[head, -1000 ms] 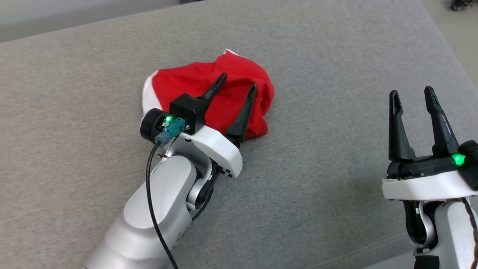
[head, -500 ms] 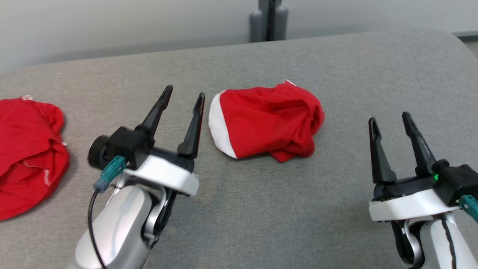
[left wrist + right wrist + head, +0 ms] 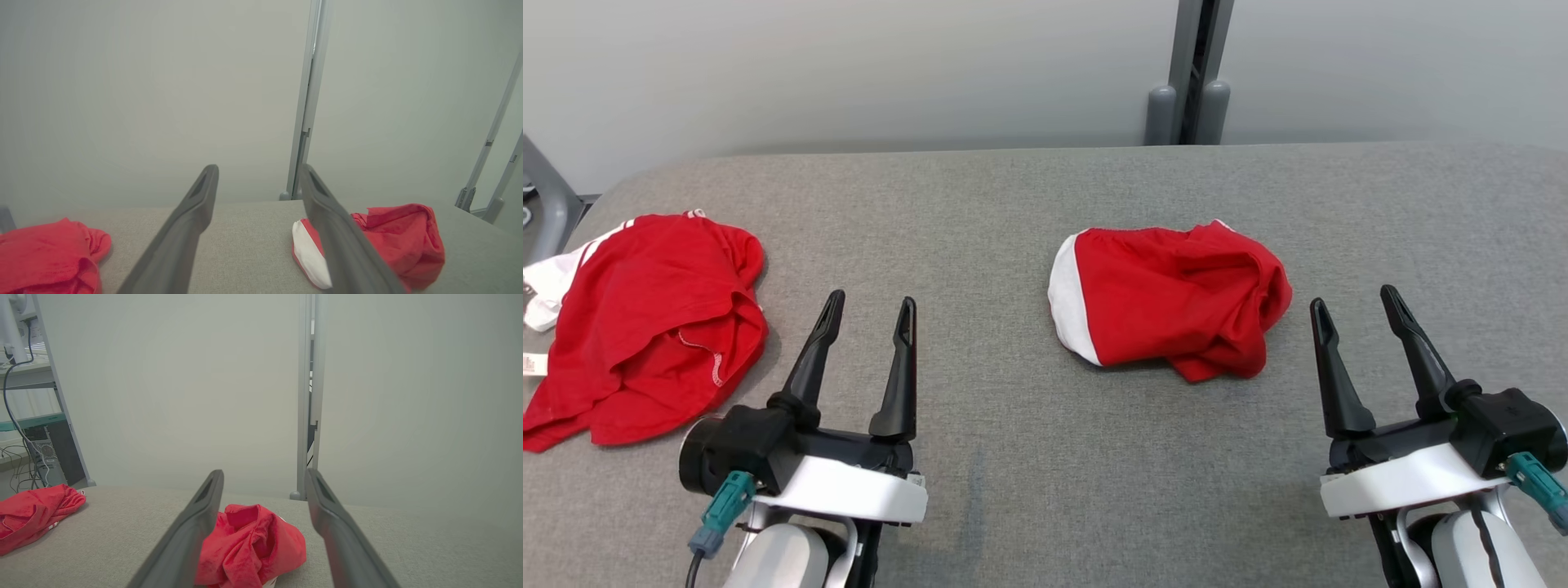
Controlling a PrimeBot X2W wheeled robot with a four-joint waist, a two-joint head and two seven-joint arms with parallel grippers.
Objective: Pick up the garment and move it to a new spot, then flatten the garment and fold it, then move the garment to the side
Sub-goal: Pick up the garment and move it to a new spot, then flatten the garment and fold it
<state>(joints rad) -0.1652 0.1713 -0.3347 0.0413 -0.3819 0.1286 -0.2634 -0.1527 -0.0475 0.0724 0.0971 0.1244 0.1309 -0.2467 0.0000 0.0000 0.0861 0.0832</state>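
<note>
**Both claws released; garment lying free on the surface**

1. Check the left gripper (image 3: 872, 300). You see it at the near left, its two fingers spread and pointing toward the far side. It is released and there is nothing between its fingers.
2. Check the right gripper (image 3: 1352, 298). It sits at the near right in the same attitude: fingers spread, released, grasping nothing.
3. Locate the garment (image 3: 1168, 314). It lies on the grey surface (image 3: 996, 457), right of centre and farther out than both sets of fingertips. It is nearer the right gripper than the left. It is a compact red bundle with a white band at its left end and bunched folds at its right end. Neither gripper touches it.
4. Note the red pile (image 3: 645, 327) at the far left of the surface, well apart from the garment. It is loosely crumpled, with white trim at its left edge. The left gripper stands just beside its near right edge without touching it.
5. Behind the surface you see a pale wall and a grey post (image 3: 1192, 73).
</note>
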